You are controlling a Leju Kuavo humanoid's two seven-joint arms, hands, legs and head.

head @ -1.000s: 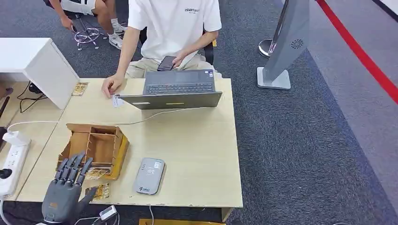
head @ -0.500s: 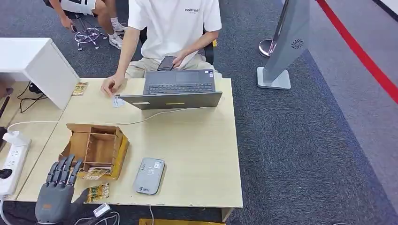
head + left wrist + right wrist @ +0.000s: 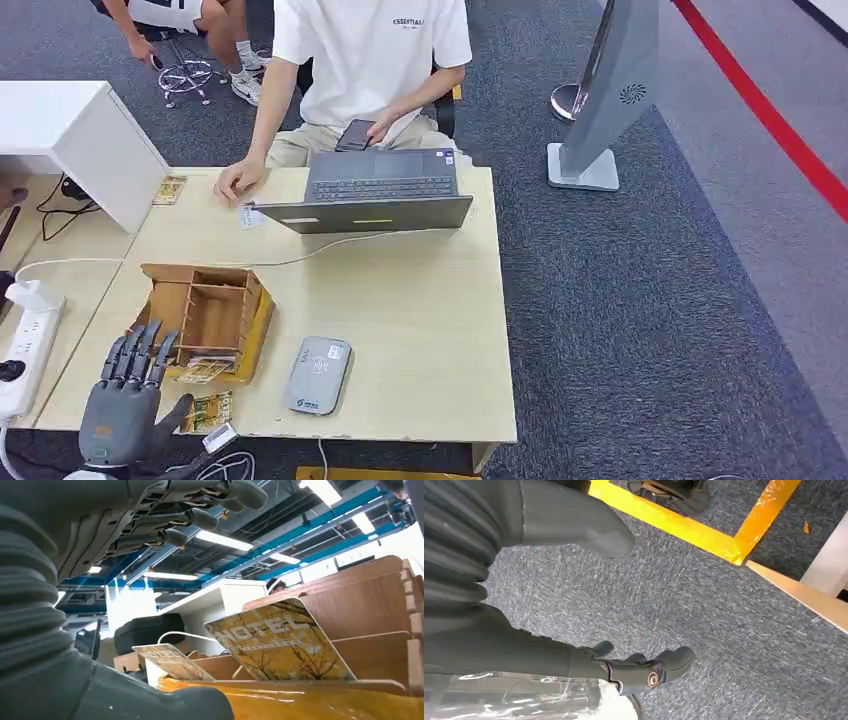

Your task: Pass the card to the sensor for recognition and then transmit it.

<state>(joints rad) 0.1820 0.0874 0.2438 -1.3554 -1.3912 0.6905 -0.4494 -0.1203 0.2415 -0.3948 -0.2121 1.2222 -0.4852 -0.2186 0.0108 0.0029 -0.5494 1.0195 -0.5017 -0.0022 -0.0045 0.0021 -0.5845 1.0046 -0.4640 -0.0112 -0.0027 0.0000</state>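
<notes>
At the tabletop's near left corner, the left robot hand [image 3: 125, 405] hovers spread, empty, beside a glossy gold "HOTEL" card [image 3: 280, 640] leaning in the wooden rack [image 3: 205, 315].

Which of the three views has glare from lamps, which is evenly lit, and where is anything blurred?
Left wrist view: bright ceiling lamps glare and wash out the far background, while the hotel card reads sharp. Head view: even, soft light on the table, faint shadows, slightly soft detail. Right wrist view: flat light on the carpet; the right hand is close and slightly soft.
</notes>
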